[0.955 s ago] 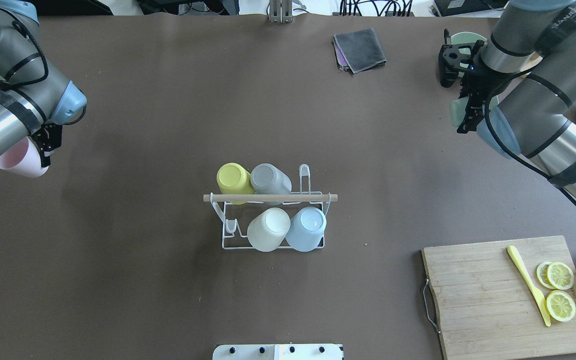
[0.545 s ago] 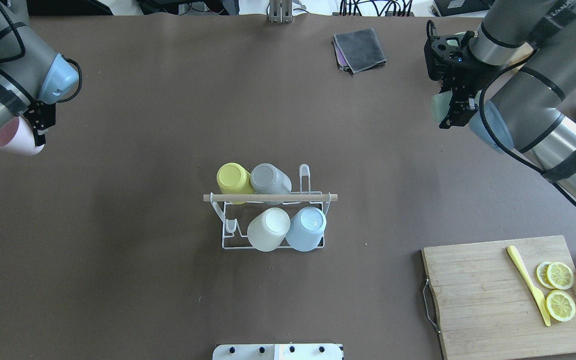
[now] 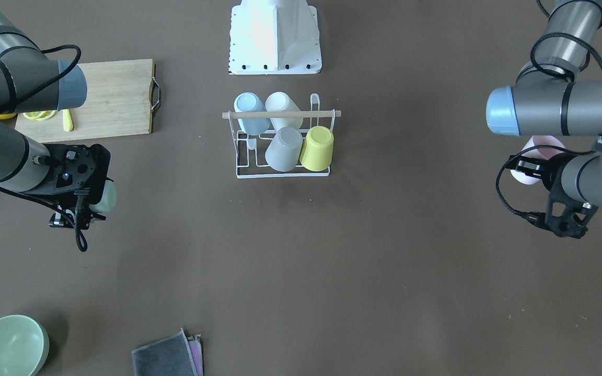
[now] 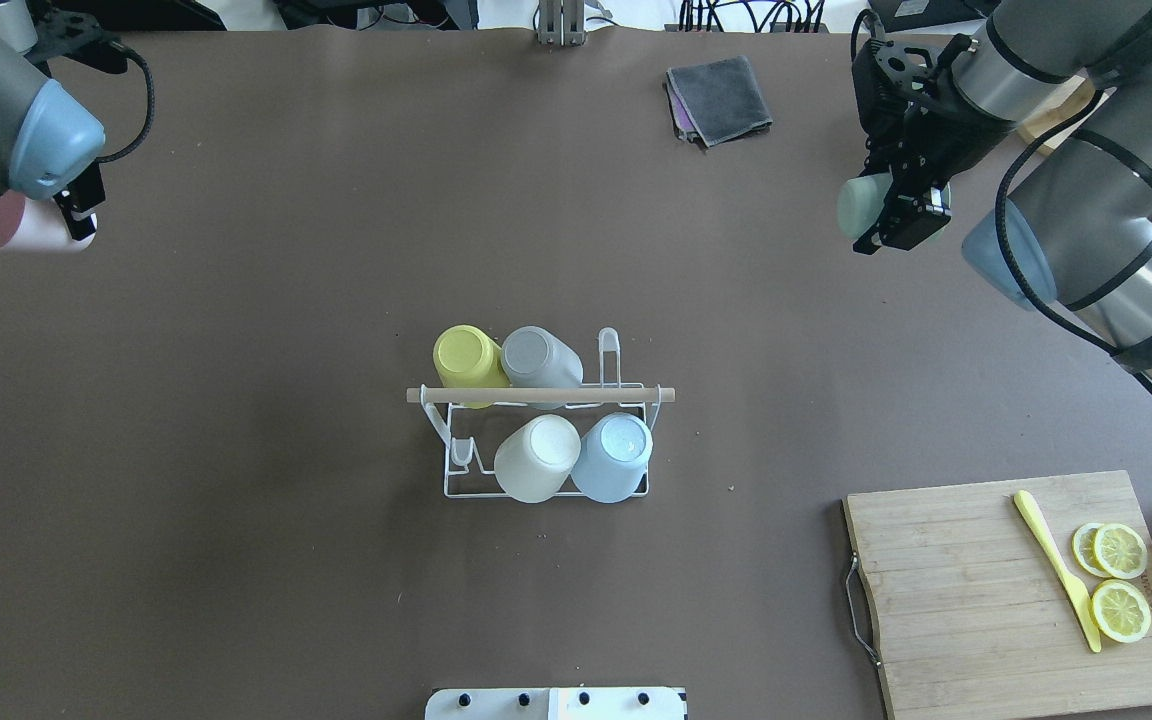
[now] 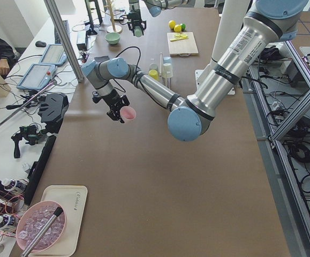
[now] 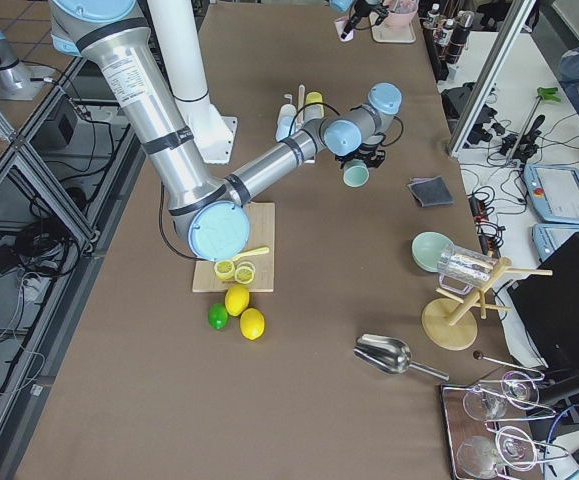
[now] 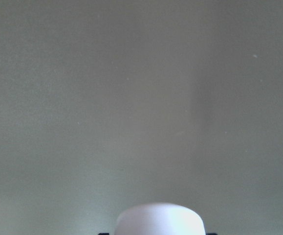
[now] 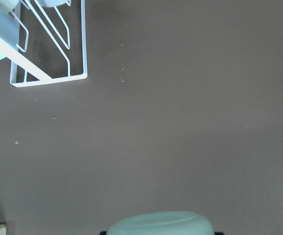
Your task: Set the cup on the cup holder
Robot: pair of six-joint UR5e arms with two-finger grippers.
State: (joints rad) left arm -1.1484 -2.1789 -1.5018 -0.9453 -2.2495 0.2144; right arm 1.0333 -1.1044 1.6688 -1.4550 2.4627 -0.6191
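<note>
Standing by the worktop [image 4: 236, 560], I see both arms raised off it, each carrying a load. The right pincer [image 4: 898, 208] is clamped on a pale green cup [image 4: 856, 205] that juts sideways out of it. The left pincer [image 4: 71, 212] grips a pink cup [image 4: 14, 228] the same way. The cup holder [image 4: 541, 396] stands well apart from both, between them and nearer the robot's base than either pincer. It already carries four upturned cups [image 4: 536, 455]. One bare peg [image 4: 608, 350] shows at the end nearest the right pincer, and a second peg [image 4: 461, 455] at the end nearest the left.

These cups look like light, stiff plastic with smooth matte walls, unlikely to break but inclined to slide in a loose grip. I'd hold one firmly across the wall, leaving the mouth free. The mouth has to go down over a peg, and the thin wire rack could shift if it's knocked.
</note>
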